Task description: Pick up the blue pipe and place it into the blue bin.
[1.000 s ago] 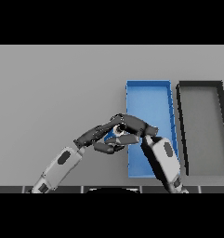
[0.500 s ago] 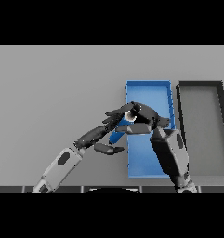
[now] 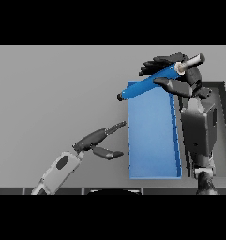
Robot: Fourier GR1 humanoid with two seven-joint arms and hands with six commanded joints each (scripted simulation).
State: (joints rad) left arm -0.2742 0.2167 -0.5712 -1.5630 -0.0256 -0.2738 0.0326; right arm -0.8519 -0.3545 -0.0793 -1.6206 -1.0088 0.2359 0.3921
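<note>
The blue pipe [image 3: 149,85] is a long blue tube with a pale grey end at its upper right. It hangs tilted above the far end of the blue bin [image 3: 152,140], its lower tip sticking out past the bin's left rim. My right hand [image 3: 180,75] is shut on the pipe near its upper end, fingers along its far side and thumb on its near side. My left hand [image 3: 98,140] is open with straight fingers, low over the table just left of the bin, touching nothing.
A dark bin [image 3: 221,126] stands right of the blue bin, mostly hidden behind my right forearm [image 3: 199,131]. Grey table [image 3: 53,93] spreads to the left and far side.
My right hand has lifted the pipe up and away toward the bin's far end. The left hand has let go of it and drawn back down-left, fingers straightened.
</note>
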